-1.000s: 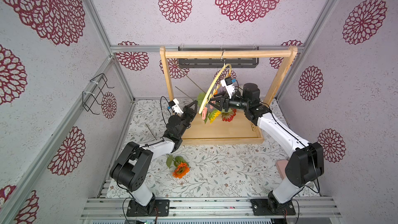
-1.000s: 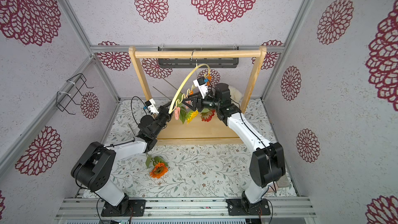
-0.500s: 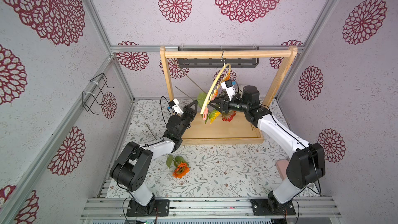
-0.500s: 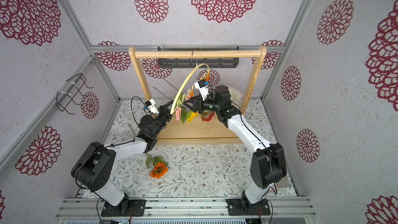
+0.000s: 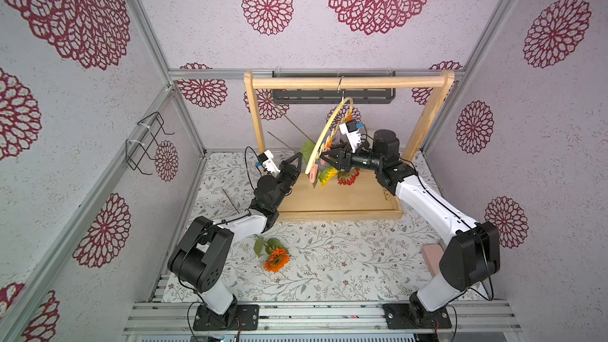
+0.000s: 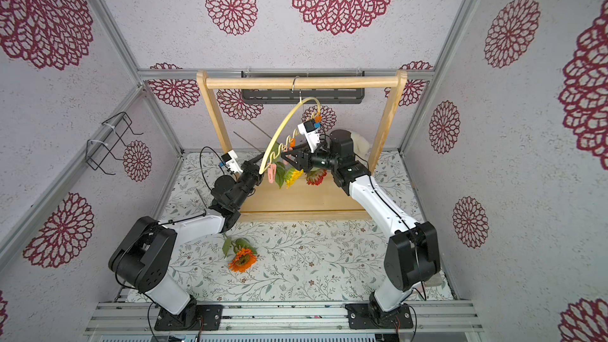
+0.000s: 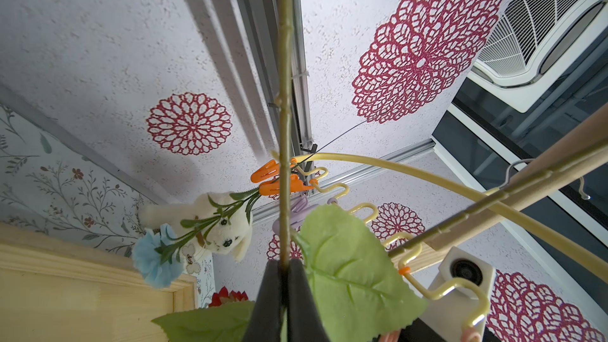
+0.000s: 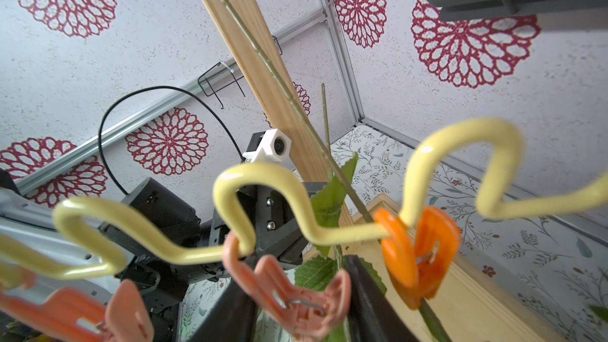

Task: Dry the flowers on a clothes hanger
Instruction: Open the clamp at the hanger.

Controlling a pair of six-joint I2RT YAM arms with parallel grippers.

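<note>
1. The clothes hanger (image 8: 345,235) hangs by its hook from the wooden rack's (image 5: 362,82) top bar, turned edge-on between both arms.
2. The left gripper (image 7: 284,263) is clenched on a flower stem (image 7: 284,93). A broad green leaf (image 7: 348,274) crowds its fingers.
3. The right gripper (image 8: 296,274) is closing on a pink clothespin (image 8: 289,291) by its handles. An orange clothespin (image 8: 418,251) just beside it pinches another stem.
4. The yellow sunflower (image 5: 327,176) and red bloom (image 5: 348,176) dangle below the hanger.
5. The light-blue carnation (image 7: 156,263) is clipped at the hanger's far end, in front of a plush dog (image 7: 217,225).
6. The orange bloom (image 5: 276,259) lies on the table (image 5: 345,258) beside the left arm.
7. A wire basket (image 5: 144,141) hangs on the side wall, and a black shelf (image 5: 332,95) is mounted behind the rack.
</note>
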